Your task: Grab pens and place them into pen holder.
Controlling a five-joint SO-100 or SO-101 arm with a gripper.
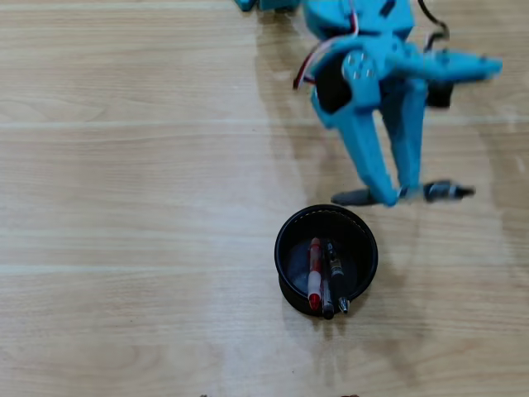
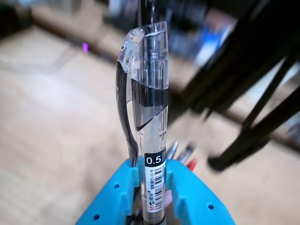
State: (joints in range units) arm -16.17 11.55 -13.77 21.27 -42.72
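My blue gripper [image 1: 397,197] is shut on a clear pen [image 1: 446,191] with a grey grip end, holding it level just above and to the right of the pen holder [image 1: 281,240]. The holder is a round black cup standing on the wooden table. Three pens lean inside it: a red one [image 1: 314,273], a black one [image 1: 335,269] and a dark one [image 1: 326,291] between them. In the wrist view the gripper [image 2: 152,187] clamps the clear pen [image 2: 150,93] marked "0.5", whose clear clip end points up. Blurred pen tips [image 2: 180,152] show behind it.
The light wooden table [image 1: 124,207] stretches to the left and below the holder. The arm's blue body [image 1: 364,50] sits at the top right in the overhead view. Dark stand legs [image 2: 253,108] cross the right side of the wrist view.
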